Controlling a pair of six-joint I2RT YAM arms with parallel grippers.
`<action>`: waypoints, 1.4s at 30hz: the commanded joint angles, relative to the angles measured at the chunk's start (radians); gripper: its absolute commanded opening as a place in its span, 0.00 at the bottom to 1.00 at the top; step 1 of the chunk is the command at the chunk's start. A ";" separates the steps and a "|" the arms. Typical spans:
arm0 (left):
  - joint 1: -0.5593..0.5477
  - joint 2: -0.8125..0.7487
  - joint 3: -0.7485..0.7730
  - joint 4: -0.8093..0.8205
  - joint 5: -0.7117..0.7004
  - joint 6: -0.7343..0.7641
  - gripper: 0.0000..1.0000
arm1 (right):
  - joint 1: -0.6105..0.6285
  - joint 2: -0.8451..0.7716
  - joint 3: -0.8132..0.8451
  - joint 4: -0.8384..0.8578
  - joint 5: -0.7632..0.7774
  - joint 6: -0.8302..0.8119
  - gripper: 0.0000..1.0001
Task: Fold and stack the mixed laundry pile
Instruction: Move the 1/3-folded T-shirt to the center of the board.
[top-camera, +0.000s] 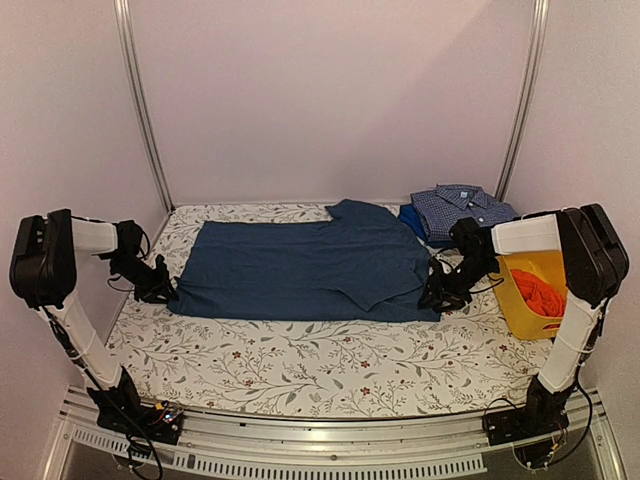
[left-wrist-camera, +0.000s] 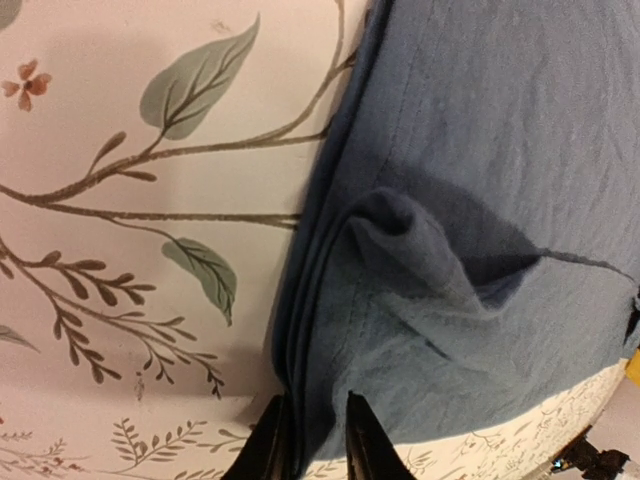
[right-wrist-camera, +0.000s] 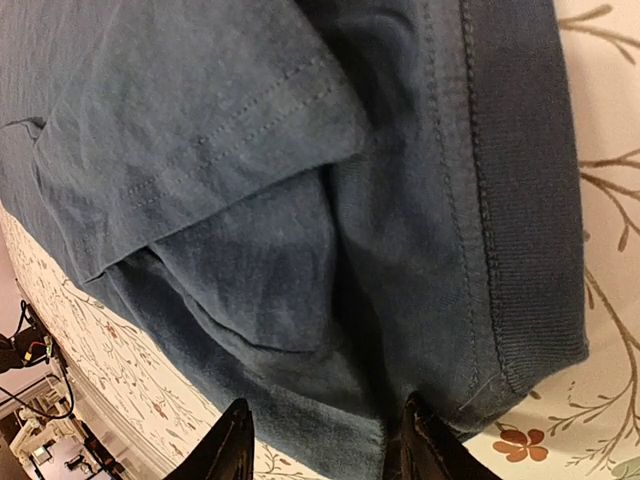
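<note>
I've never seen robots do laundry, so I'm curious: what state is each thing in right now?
garment: spread flat on the table, one sleeve folded in.
check shirt: folded, at the back right.
orange cloth: crumpled in the basket.
left gripper: part open, astride the garment's edge.
right gripper: open, astride the garment's hem.

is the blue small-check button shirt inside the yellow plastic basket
No, the blue small-check button shirt lies folded outside the yellow plastic basket, which holds a red-orange cloth.
</note>
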 joint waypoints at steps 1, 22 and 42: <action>0.007 0.010 0.020 -0.009 0.004 0.001 0.20 | 0.009 0.029 -0.011 -0.021 -0.025 -0.023 0.46; 0.005 -0.049 -0.003 -0.116 -0.170 0.002 0.00 | 0.000 -0.059 -0.021 -0.146 0.070 -0.071 0.00; -0.183 0.047 0.089 -0.318 -0.486 -0.114 0.49 | 0.013 -0.036 -0.057 -0.181 0.070 -0.076 0.36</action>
